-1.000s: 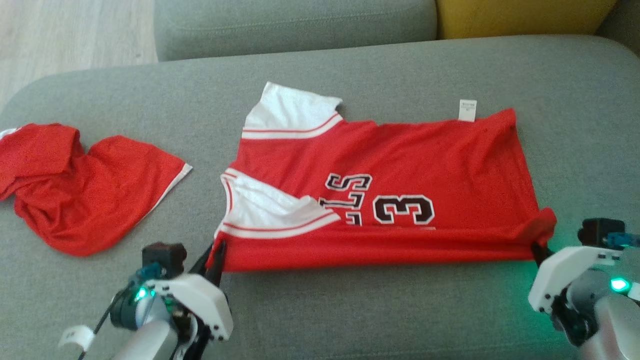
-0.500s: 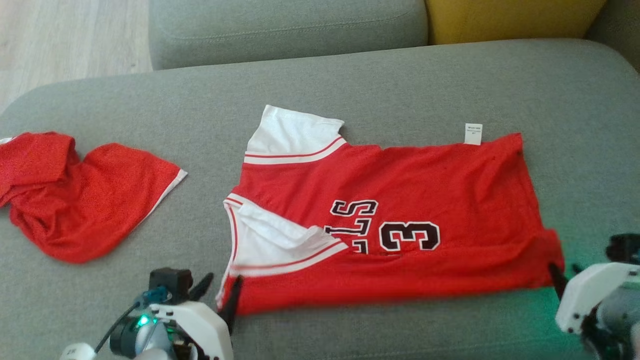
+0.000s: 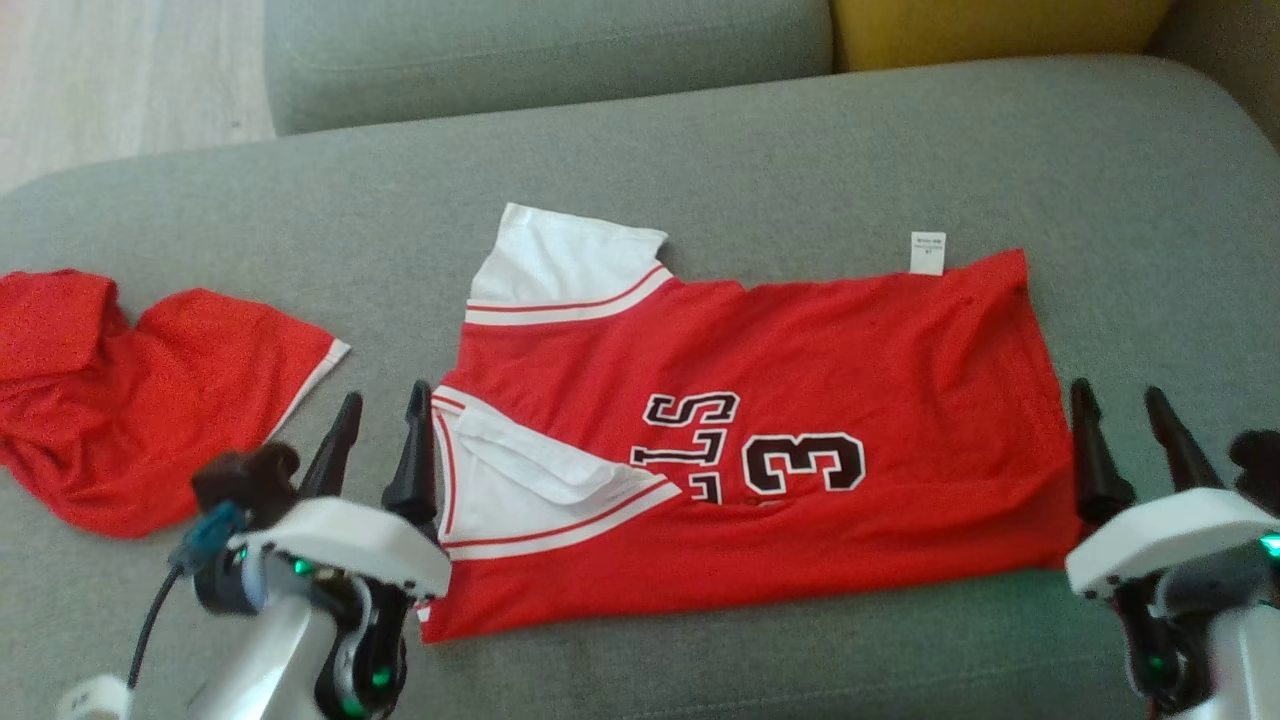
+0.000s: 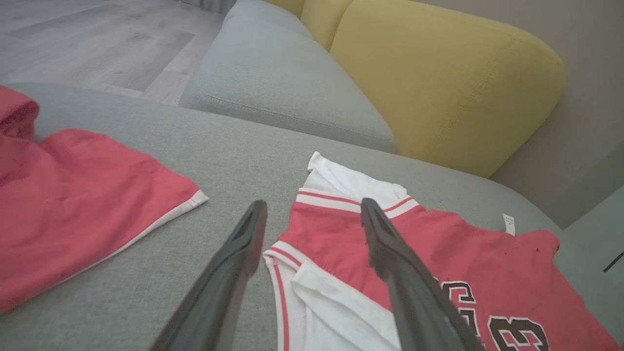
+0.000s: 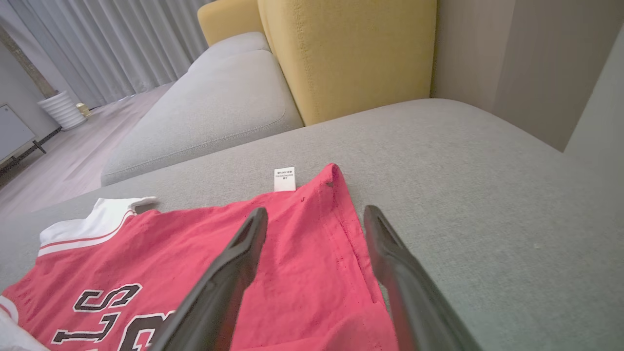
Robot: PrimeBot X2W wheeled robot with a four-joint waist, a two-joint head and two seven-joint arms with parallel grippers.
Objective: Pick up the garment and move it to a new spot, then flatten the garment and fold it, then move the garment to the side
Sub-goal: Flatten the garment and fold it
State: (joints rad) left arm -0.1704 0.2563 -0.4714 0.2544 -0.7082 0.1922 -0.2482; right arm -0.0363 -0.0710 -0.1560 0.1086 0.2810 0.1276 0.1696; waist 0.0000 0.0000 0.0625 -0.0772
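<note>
**Grey sofa seat (image 3: pixel 800 140) with two red pieces on it**

A red jersey (image 3: pixel 800 380) lies flat across the middle of the sofa seat. Its white sleeves are at the left end, the near one turned in over the front, and a small white label (image 3: pixel 928 252) sticks out at the far edge. Well apart to the left lies a rumpled red garment (image 3: pixel 150 400) with a white hem.

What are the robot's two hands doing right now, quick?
Left gripper: open, holding nothing, beside the red jersey's sleeve end.
Right gripper: open, holding nothing, beside the red jersey's hem end.
</note>
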